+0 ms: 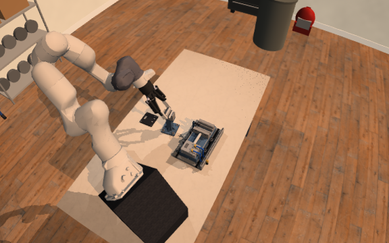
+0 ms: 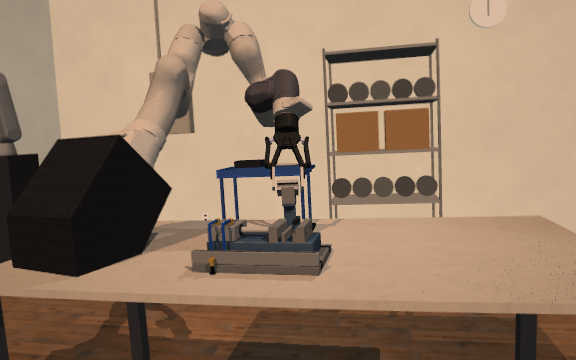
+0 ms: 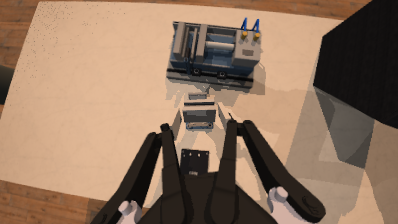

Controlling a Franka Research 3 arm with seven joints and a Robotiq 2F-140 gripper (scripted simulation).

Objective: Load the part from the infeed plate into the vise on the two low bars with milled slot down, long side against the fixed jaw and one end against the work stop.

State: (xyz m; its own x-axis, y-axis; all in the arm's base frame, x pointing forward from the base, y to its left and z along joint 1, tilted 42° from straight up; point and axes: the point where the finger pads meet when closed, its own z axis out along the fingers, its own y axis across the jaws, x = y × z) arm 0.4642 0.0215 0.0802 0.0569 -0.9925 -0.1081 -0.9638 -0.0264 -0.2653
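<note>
The grey part (image 1: 170,113) (image 2: 288,182) (image 3: 199,115) rests on top of the raised V-block (image 1: 170,125) (image 2: 288,196). A dark line runs along it in the wrist view; which way the slot faces I cannot tell for sure. My gripper (image 1: 167,112) (image 2: 288,186) (image 3: 199,111) is partly open, with one fingertip beside each end of the part and small gaps in the wrist view. The vise stands open, with its fixed jaw (image 2: 303,230) (image 3: 180,41), moving jaw (image 2: 277,231) (image 3: 201,43) and rod (image 1: 197,138) (image 3: 220,46). Nothing lies between the jaws except the two low bars and the work stop (image 2: 286,233).
The black infeed plate (image 1: 148,119) (image 3: 195,161) holds no part and lies beside the V-block, on the side away from the vise. The air cylinder (image 1: 190,150) (image 2: 228,230) (image 3: 248,49) carries blue hoses. The black robot base (image 1: 154,202) (image 2: 88,205) stands at one table end.
</note>
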